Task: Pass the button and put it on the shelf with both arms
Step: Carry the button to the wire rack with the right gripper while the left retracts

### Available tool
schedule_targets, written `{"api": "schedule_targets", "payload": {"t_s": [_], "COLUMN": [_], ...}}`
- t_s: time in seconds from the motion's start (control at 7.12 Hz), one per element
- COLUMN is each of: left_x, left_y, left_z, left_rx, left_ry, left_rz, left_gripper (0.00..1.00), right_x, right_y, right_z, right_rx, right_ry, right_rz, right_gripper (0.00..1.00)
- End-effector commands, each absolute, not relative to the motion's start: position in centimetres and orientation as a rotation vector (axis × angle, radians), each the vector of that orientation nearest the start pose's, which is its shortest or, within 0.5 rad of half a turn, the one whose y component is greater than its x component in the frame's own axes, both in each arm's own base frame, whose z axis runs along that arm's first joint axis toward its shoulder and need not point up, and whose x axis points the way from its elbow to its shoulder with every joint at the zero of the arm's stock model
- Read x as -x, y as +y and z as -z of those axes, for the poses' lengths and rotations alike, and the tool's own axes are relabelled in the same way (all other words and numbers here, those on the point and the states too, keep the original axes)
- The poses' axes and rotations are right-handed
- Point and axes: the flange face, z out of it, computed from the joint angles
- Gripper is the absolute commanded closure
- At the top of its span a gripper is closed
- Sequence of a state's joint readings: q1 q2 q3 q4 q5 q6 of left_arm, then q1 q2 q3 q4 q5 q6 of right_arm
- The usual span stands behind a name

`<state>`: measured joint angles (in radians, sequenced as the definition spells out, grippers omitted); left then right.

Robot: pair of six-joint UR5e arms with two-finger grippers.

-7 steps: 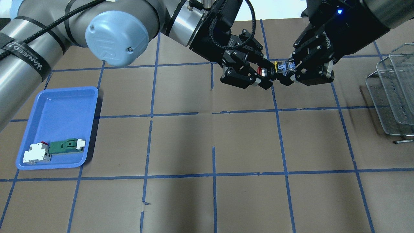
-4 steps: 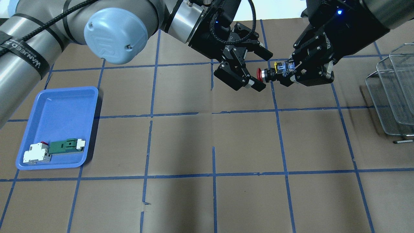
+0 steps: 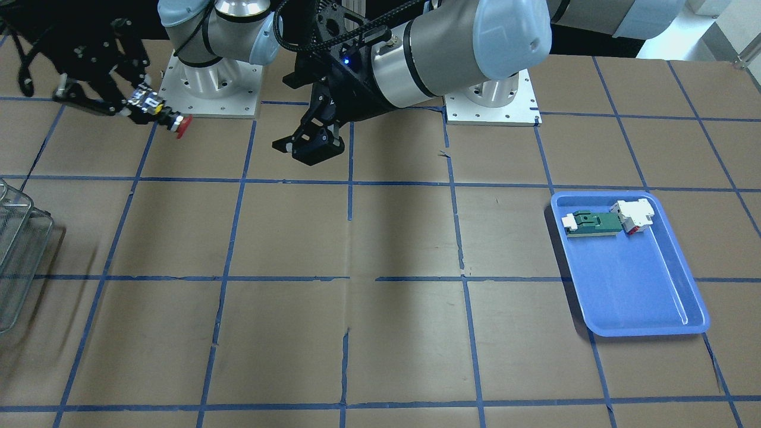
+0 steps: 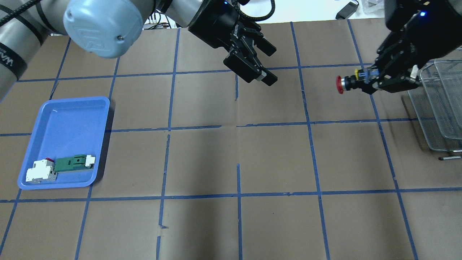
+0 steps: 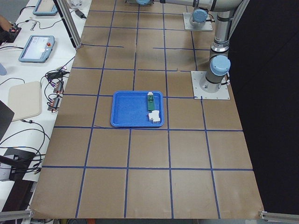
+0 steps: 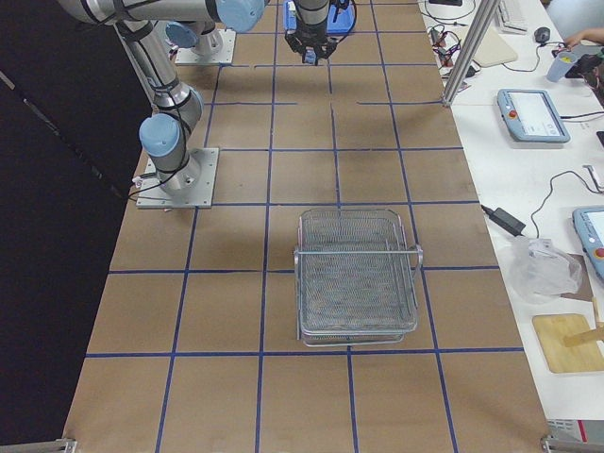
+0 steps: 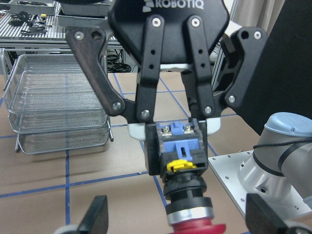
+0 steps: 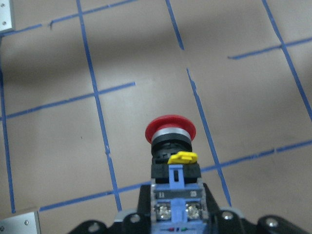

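Red-capped push-button switch (image 4: 352, 82), at 2 o'clock, is pinched by its blue-and-yellow body in the black right gripper (image 4: 373, 77); black left gripper (image 4: 266, 62) gapes empty. Best carried level, released low inside the silver wire-mesh shelf (image 4: 438, 108) at 3 o'clock

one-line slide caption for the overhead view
Right gripper holds the button near the shelf; left gripper open and empty.

Red-capped blue-and-yellow button (image 4: 349, 83), silver mesh shelf (image 4: 443, 108), blue tray (image 4: 65, 130)
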<state>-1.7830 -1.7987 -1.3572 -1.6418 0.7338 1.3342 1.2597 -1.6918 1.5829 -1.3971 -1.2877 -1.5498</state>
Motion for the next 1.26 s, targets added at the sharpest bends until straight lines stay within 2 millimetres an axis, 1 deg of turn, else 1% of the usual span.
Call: {"api": "schedule_targets", "payload": {"t_s": [0.0, 0.14, 0.28, 0.42, 0.56, 0.7, 0.84, 0.98, 1.12], "left_x": [28.3, 26.1, 24.8, 23.3, 21.2, 17.6, 14.9, 14.0, 13.3], "left_y": [-54.2, -54.9, -54.9, -55.1, -54.9, -54.6, -54.3, -53.5, -52.8], "left_z": [-49.7, -49.4, -49.5, -50.0, -50.2, -50.1, -50.6, -51.5, -52.2], "left_rx": [1.646, 1.661, 1.661, 1.617, 1.547, 1.443, 1.326, 1.226, 1.122], "left_ry": [-1.956, -2.038, -2.086, -2.127, -2.168, -2.236, -2.294, -2.375, -2.51], "left_rz": [-0.369, -0.331, -0.312, -0.318, -0.294, -0.198, -0.163, -0.128, -0.058], "left_gripper": [0.0, 0.0, 0.0, 0.0, 0.0, 0.0, 0.0, 0.0, 0.0], "right_x": [7.2, 9.1, 13.7, 19.0, 23.0, 24.8, 25.4, 27.0, 28.9], "right_y": [-50.6, -52.8, -53.4, -52.6, -52.7, -53.0, -53.3, -53.5, -53.6], "right_z": [-49.2, -47.4, -46.5, -45.1, -43.3, -41.7, -41.6, -40.7, -39.3], "right_rx": [1.689, 1.777, 1.779, 1.669, 1.6, 1.566, 1.562, 1.535, 1.507], "right_ry": [2.591, 2.594, 2.64, 2.688, 2.747, 2.763, 2.784, 2.824, 2.843], "right_rz": [0.14, 0.135, 0.163, 0.164, 0.172, 0.165, 0.18, 0.192, 0.197], "right_gripper": [1.0, 1.0, 1.0, 1.0, 1.0, 1.0, 1.0, 1.0, 1.0]}}
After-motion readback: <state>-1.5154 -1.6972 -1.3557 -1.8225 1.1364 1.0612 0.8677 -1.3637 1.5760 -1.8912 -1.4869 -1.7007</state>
